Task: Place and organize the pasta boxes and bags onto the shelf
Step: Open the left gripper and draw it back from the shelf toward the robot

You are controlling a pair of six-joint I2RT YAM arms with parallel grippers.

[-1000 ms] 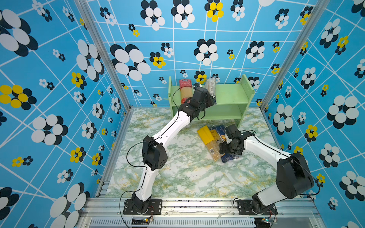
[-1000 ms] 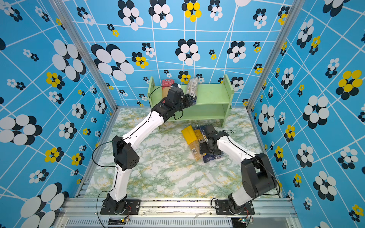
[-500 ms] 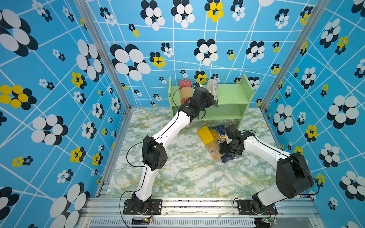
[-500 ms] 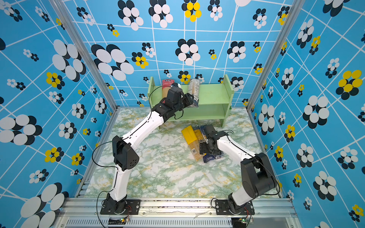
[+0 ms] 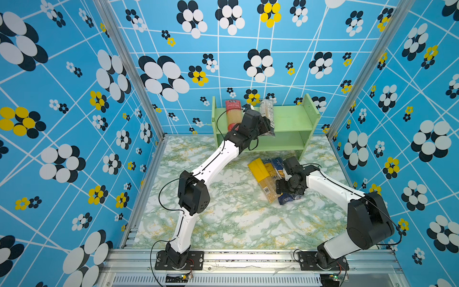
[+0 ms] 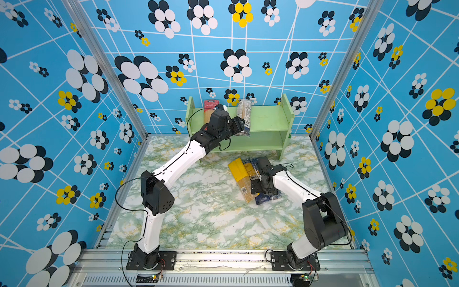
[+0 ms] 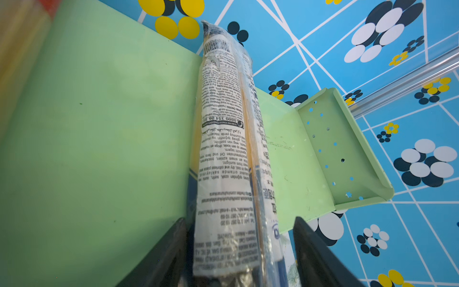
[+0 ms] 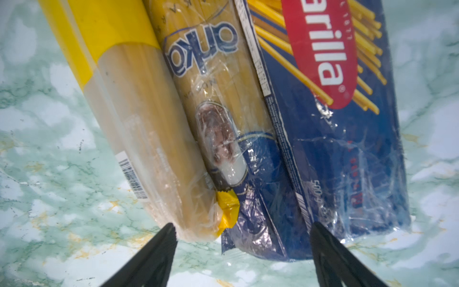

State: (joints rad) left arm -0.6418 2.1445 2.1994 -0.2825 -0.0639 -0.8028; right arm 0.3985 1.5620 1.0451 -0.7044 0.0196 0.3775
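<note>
Green-veined marble tabletop (image 5: pixel 236 223), blue flower-print walls (image 5: pixel 74 74), aluminium front rail (image 5: pixel 248 257)

left arm (image 5: pixel 218 159): white links, black joints | right arm (image 5: pixel 330 184): same | black base plates (image 5: pixel 196 263)

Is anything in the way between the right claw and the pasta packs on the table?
Nothing visible blocks it. The right claw is open at the end of the blue-ended bag. The yellow-topped bag and the blue box lie snug against that bag's sides, though.

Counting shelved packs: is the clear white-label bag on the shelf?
On: the clear white-label bag lies along the light green wooden shelf's top board.
</note>
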